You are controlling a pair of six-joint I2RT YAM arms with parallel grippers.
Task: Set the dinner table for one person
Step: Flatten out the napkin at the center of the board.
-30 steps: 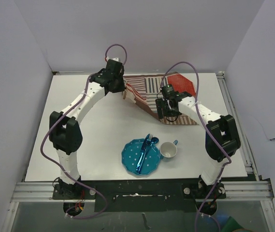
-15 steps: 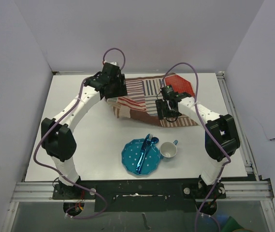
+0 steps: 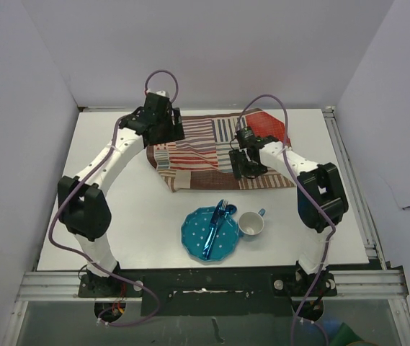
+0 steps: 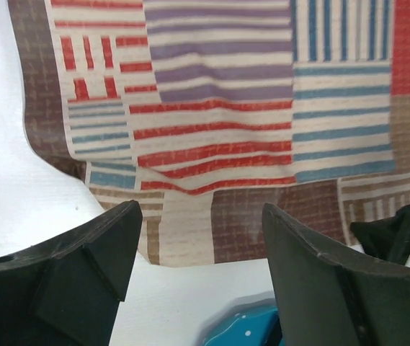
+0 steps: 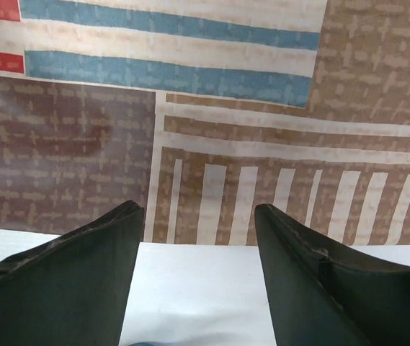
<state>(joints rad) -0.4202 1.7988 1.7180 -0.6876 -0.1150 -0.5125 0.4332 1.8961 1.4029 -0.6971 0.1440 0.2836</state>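
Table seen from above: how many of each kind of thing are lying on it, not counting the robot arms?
Patchwork cloth mat: 1
Blue dotted plate: 1
White cup: 1
Blue cutlery pieces on the plate: 3 (a knife, a fork and a spoon)
Total: 6

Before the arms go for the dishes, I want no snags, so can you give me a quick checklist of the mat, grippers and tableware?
1. Left gripper clear of the mat: ok, jaws open, nothing between them.
2. Right gripper clear: ok, jaws open over the mat's near edge.
3. Mat lying flat: not ok, a ripple crosses its stripes.
4. Plate reachable: ok, on the bare dinner table, apart from the mat.
5. Cutlery off the plate: not ok, it lies on it.
6. Cup upright: ok, beside the plate; touching it, cannot tell.
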